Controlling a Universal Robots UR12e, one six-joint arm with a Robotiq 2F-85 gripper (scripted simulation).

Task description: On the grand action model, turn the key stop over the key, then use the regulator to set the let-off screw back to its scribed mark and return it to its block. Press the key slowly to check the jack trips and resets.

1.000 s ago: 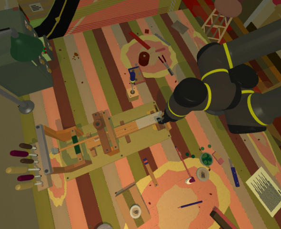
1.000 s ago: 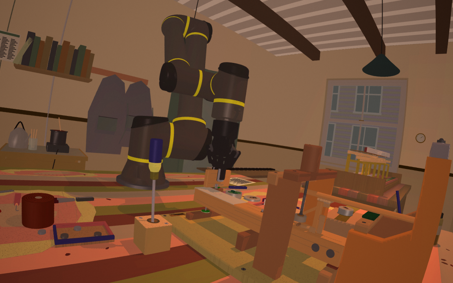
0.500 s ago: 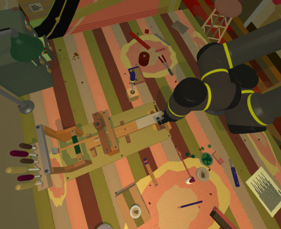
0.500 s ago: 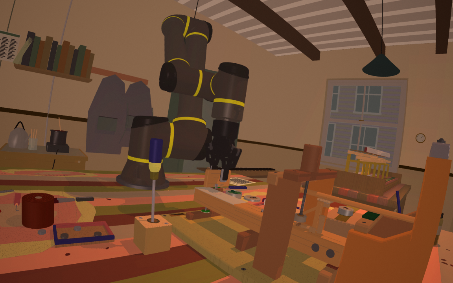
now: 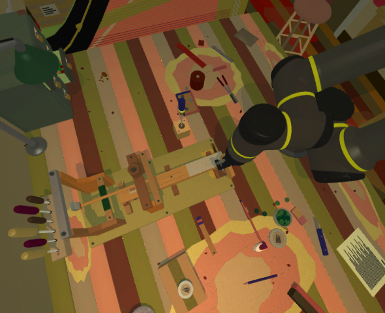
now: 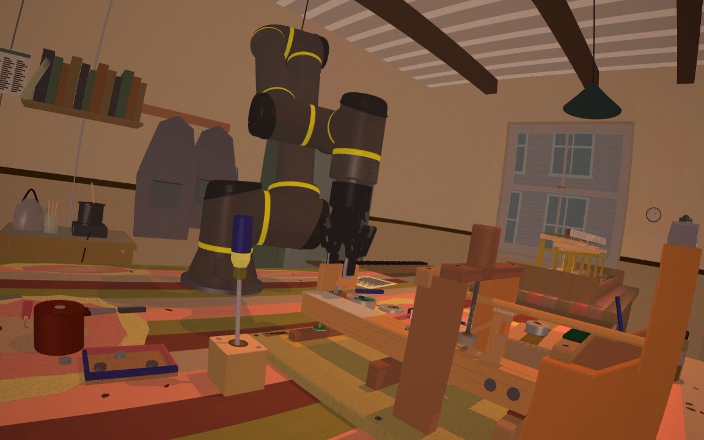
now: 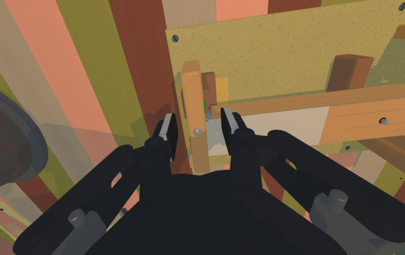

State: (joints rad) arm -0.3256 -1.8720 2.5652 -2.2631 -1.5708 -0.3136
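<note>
The near end of the pale key is partly hidden behind my fingers and the orange key stop, a narrow wooden bar lying crosswise over the key's tip. My gripper is open and holds nothing, straddling the stop at the end of the action model. The regulator, with a blue and yellow handle, stands upright in its wooden block on the bench beside the model. The let-off screw hangs under the model's upper rail.
The model's speckled baseboard edge lies just beyond my fingers. A dark red felt roll and a small framed tray sit past the block. Tins, a pencil, a blue tool and a printed sheet lie scattered on the striped bench.
</note>
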